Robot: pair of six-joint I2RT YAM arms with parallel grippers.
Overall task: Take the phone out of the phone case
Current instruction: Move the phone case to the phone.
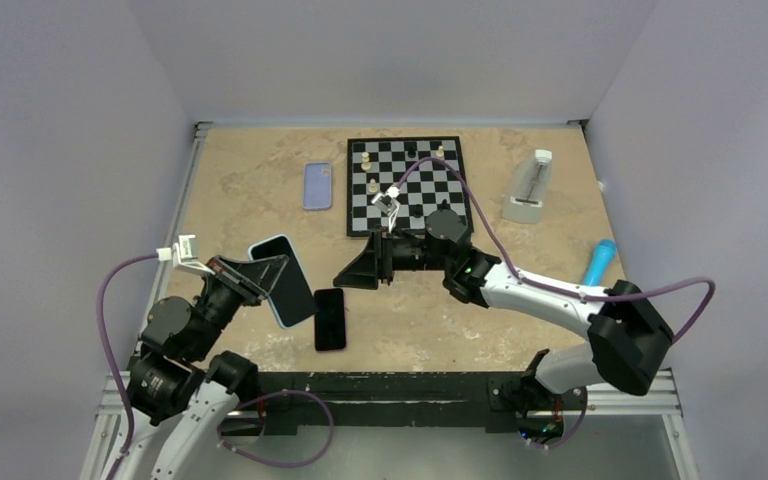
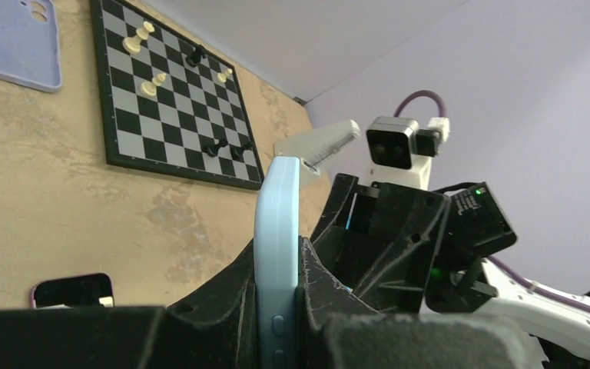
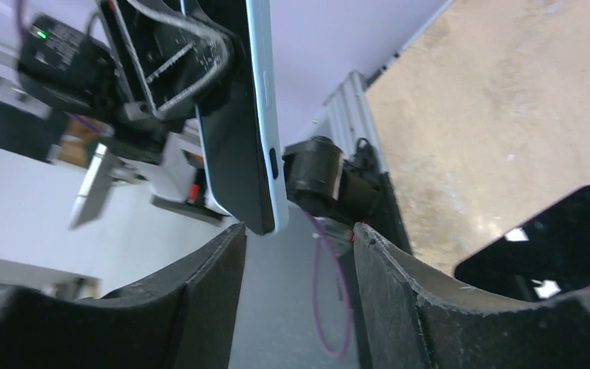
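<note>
Now the left end effector clamps the blue-cased phone aloft over the counter, and the wide-open right end effector, near its free end, should probably close there squarely, then peel gently.

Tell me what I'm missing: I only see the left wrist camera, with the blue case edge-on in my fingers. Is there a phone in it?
Observer: Yes. The right wrist view shows a phone with a dark screen seated in the blue case.
Operator: Has the right gripper got hold of it?
Observer: No. The right gripper is open; the case's lower corner sits at the mouth of the gap, ungripped.
Operator: Anything underneath?
Observer: From above, a black phone lies flat on the table beside the case's lower end.
</note>
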